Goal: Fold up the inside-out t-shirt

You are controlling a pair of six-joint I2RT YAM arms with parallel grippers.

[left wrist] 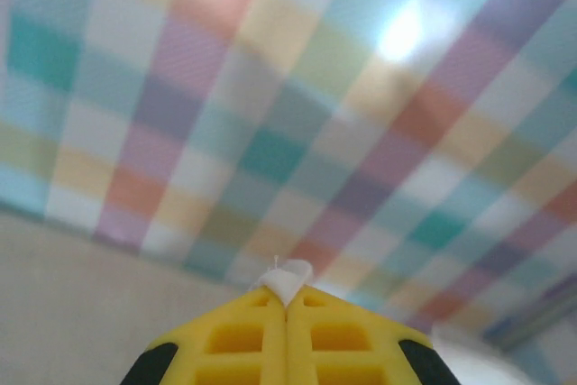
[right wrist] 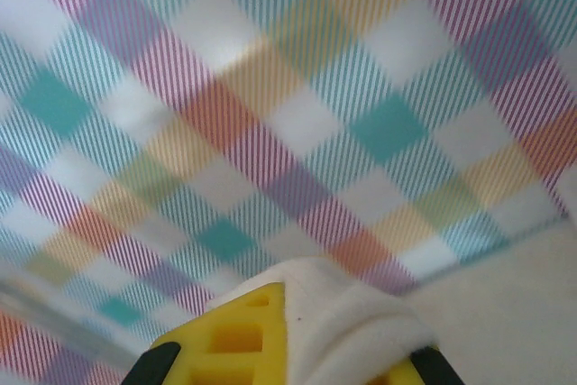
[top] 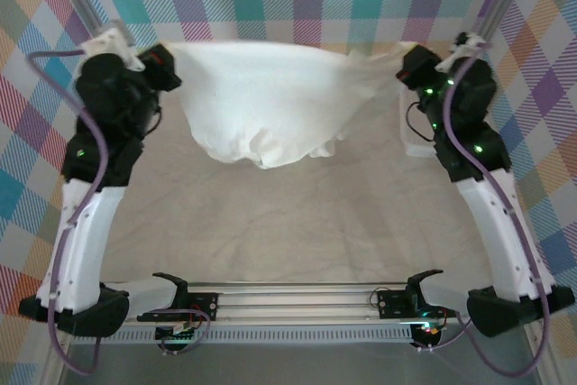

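1. Yellow fingers (left wrist: 239,342) sit closest to us in the left wrist view, pressed together. A small white tuft of the inside-out t-shirt (left wrist: 287,275) pokes out at their tips, so the left gripper (left wrist: 287,299) is clamped on a thin pinch of cloth.
2. We see the right gripper (right wrist: 287,308) closed too, with a thick fold of the shirt draped over one finger.
3. From above, the shirt hangs between the two grippers at the far side, raised over the table (top: 270,241). Its top edge is stretched and its middle sags in a bunched belly. We cannot quite tell whether the lowest fold touches the table.
4. We judge the step in hand to be spreading the shirt before laying it down. To do that well, we would hold both ends level and lower them together. The belly should land first and get smoothed flat.
5. We would avoid any hard sideways pull, since the left pinch looks shallow and could slip.
6. The overhead view gives us the span, the sag and the height. The wrist views give us how deep each bite is, against the checked backdrop (right wrist: 270,87).
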